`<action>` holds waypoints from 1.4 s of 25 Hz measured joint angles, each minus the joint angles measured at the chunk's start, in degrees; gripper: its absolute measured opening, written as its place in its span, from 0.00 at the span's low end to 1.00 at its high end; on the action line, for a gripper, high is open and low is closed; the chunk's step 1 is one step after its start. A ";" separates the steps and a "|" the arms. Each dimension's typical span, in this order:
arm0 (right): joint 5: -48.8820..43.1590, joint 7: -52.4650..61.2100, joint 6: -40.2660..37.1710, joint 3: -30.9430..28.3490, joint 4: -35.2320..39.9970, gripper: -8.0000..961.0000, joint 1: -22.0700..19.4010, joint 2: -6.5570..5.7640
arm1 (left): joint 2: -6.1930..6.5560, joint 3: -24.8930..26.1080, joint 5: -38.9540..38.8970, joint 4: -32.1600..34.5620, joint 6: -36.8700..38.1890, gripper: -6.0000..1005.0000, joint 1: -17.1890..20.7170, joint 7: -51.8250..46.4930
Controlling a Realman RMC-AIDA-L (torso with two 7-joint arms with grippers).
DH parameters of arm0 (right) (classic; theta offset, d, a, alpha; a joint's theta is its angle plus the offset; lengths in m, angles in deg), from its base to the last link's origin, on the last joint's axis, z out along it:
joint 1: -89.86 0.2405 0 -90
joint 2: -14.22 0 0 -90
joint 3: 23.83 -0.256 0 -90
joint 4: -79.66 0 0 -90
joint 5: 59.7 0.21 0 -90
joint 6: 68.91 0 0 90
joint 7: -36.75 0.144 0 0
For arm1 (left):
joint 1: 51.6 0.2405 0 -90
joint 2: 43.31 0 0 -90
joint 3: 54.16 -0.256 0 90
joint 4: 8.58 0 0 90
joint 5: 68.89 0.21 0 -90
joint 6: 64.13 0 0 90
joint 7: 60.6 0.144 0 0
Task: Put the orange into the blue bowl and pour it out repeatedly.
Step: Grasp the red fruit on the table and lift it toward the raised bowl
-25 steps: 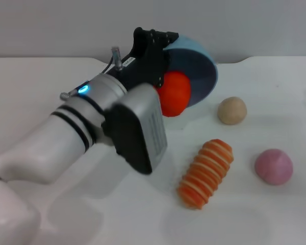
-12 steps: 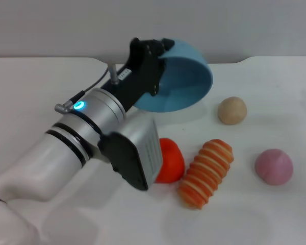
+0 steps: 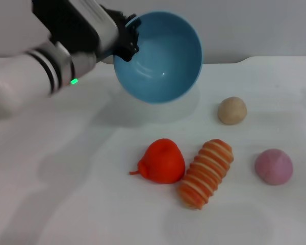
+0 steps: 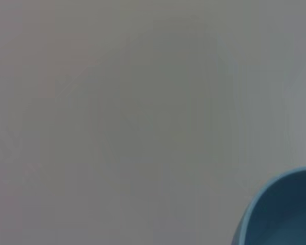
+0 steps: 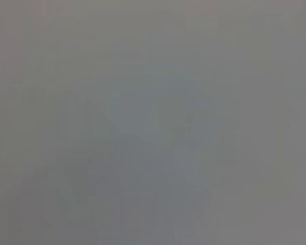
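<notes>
White bench, orange (image 3: 162, 161) dumped mid-bench, left gripper (image 3: 126, 38) clamped on the empty blue bowl's (image 3: 160, 58) rim; next, right gripper reaches for the orange.

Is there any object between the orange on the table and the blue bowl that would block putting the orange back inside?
Nothing visible blocks it. The orange lies on the table, touching or nearly touching the striped piece beside it. The blue bowl is held tilted above the table by the left pincer, and the table between them shows only shadow.

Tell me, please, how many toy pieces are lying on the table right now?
4: the orange in front, the striped piece touching its right side, the tan ball farther back, the pink ball rightmost.
</notes>
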 joint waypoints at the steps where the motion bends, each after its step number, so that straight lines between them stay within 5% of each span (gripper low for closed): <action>1: -1.70 0.63 1.02 -0.06 1.10 0.79 -0.10 -0.07 | 0.14 6.10 -0.28 -1.31 10.19 0.01 -2.98 -4.39; 9: -19.36 12.94 9.14 -0.55 9.75 0.78 -0.41 -3.90 | 0.42 23.08 4.02 -1.09 38.34 0.01 -7.69 -16.55; 12: -32.86 24.43 9.71 -0.74 14.75 0.78 0.22 -5.83 | 0.51 26.47 7.79 -0.40 40.05 0.01 -8.37 -22.80; 16: -51.00 44.46 9.09 -0.81 24.02 0.78 1.15 -6.52 | 0.36 26.81 9.59 -0.37 39.41 0.01 -8.94 -25.27; 19: -62.85 54.46 7.78 -0.38 28.68 0.78 3.56 -5.83 | 0.20 25.18 9.66 -1.42 37.57 0.01 -10.16 -26.18; 28: -85.47 67.04 0.91 0.04 29.23 0.78 14.59 0.37 | 0.16 23.84 11.02 -5.96 34.94 0.01 -14.39 -28.16; 35: -85.03 68.31 1.45 1.75 21.98 0.78 18.99 1.06 | 0.24 21.57 11.81 -5.94 33.96 0.01 -14.92 -27.75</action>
